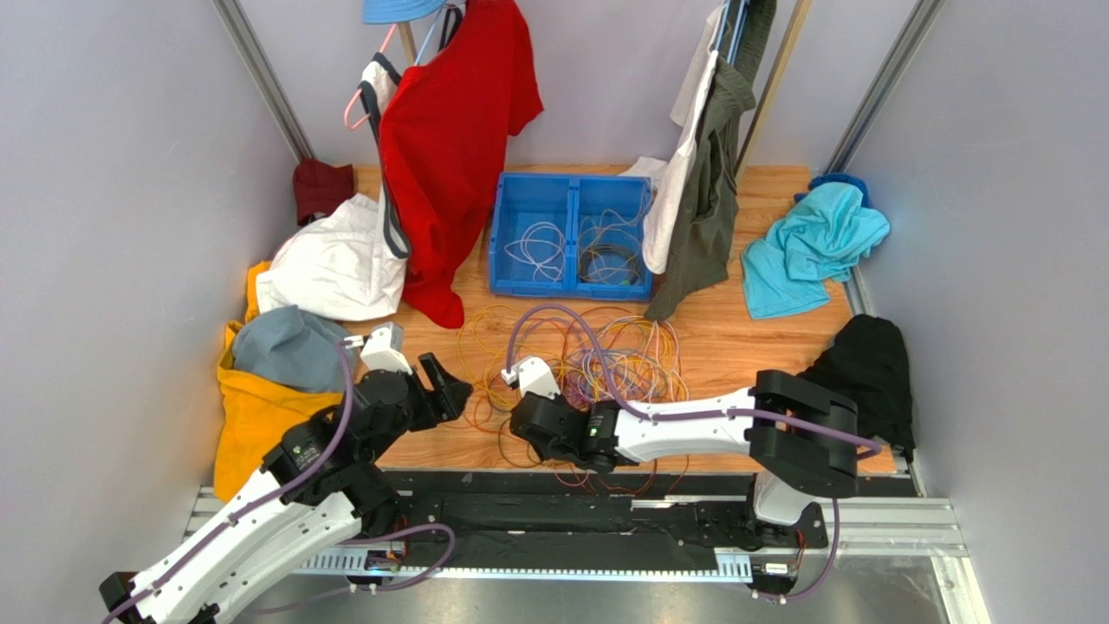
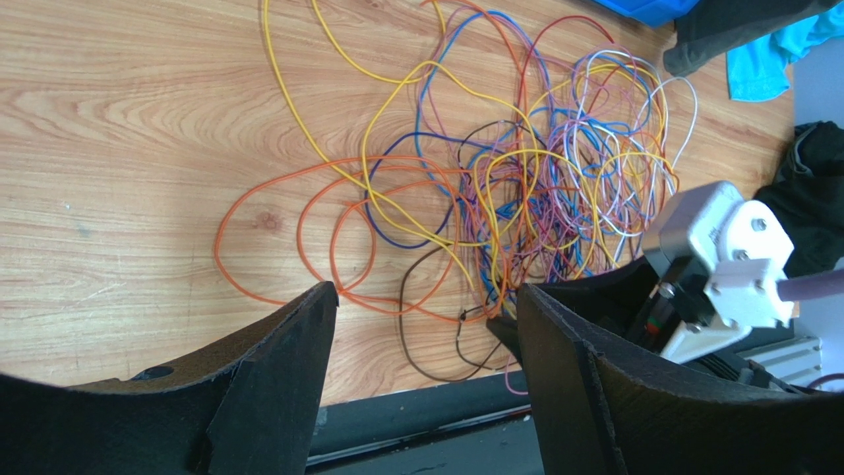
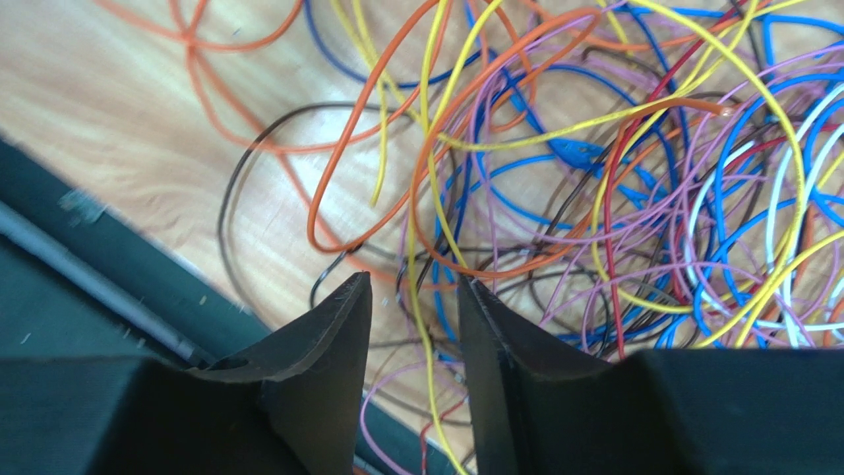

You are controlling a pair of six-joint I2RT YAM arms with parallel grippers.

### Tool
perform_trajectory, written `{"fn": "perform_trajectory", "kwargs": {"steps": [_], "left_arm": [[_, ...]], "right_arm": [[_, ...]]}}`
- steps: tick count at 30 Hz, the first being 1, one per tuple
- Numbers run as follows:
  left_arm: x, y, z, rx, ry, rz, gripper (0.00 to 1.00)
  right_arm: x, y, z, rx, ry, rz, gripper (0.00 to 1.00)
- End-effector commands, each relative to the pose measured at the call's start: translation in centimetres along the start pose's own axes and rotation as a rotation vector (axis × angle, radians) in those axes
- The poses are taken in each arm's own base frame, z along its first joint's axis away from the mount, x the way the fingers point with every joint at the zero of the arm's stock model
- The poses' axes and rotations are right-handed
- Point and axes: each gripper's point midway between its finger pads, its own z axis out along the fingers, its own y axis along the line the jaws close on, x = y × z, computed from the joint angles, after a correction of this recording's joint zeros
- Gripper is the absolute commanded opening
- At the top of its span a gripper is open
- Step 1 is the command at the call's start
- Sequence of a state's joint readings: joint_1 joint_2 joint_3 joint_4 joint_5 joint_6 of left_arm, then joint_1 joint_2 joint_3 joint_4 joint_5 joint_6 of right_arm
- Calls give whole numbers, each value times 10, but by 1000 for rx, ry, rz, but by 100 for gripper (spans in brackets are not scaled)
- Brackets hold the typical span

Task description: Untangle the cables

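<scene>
Item: the cables (image 1: 602,362), a loose heap of thin flexible wires in orange, yellow, purple, blue, red, white and dark brown, lying on the pale wooden table top (image 1: 749,358) near its front edge, between the two arms. The knot is densest on the right. Wide orange loops (image 2: 265,210) and a long yellow strand trail out to the left, probably the easiest ends to draw clear. Left gripper (image 1: 449,386), black, two-fingered: jaws spread wide and empty, held well above the table just left of the heap, with the orange loops and a dark brown loop (image 2: 421,327) lying in front of its opening (image 2: 426,297). The left arm reaches forward and inward from its base, wrist angled toward the tangle, seemingly placed to catch an outlying loop. Right gripper (image 1: 525,436), same make: the arm folds back at the elbow and stretches leftward along the front edge, fingers pointing down into the near margin of the heap. Its jaws (image 3: 413,287) stand narrow but parted, and a single yellow wire (image 3: 428,341) runs through the gap, not yet pinched. Judgement: separation has barely begun, and the right gripper appears set to grip that strand.
</scene>
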State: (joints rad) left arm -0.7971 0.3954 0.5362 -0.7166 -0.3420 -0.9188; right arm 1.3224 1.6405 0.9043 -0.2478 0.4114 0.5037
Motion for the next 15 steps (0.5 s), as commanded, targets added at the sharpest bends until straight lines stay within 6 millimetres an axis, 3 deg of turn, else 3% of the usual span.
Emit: {"fn": "perform_trajectory", "kwargs": {"steps": [1, 3, 4, 6, 8, 9, 10, 11, 14, 15], "left_arm": [[0, 0, -2, 2, -4, -8, 76], [-1, 1, -2, -1, -7, -5, 76], [-2, 1, -2, 0, -10, -3, 76], [-2, 1, -2, 2, -15, -7, 76], [-3, -1, -2, 20, -25, -15, 76], [-4, -3, -2, 32, -31, -16, 76], [-7, -7, -2, 52, -44, -23, 76], [-8, -8, -2, 67, -54, -30, 76], [-16, -19, -6, 127, -95, -44, 75], [-20, -22, -7, 143, -108, -40, 75]], "right_arm": [[-17, -15, 8, 121, -44, -12, 31], [-19, -16, 3, 124, -54, -5, 14], [-26, -18, -9, 113, -83, 13, 0], [-39, -17, -28, 94, -127, 24, 0], [-73, -11, -72, 32, -220, 43, 0], [-100, -9, -108, -24, -309, 66, 0], [-113, -7, -132, -55, -353, 58, 0], [-144, 4, -170, -122, -446, 29, 0], [-208, 3, -273, -267, -666, 35, 0], [-223, 1, -299, -298, -707, 42, 0]]}}
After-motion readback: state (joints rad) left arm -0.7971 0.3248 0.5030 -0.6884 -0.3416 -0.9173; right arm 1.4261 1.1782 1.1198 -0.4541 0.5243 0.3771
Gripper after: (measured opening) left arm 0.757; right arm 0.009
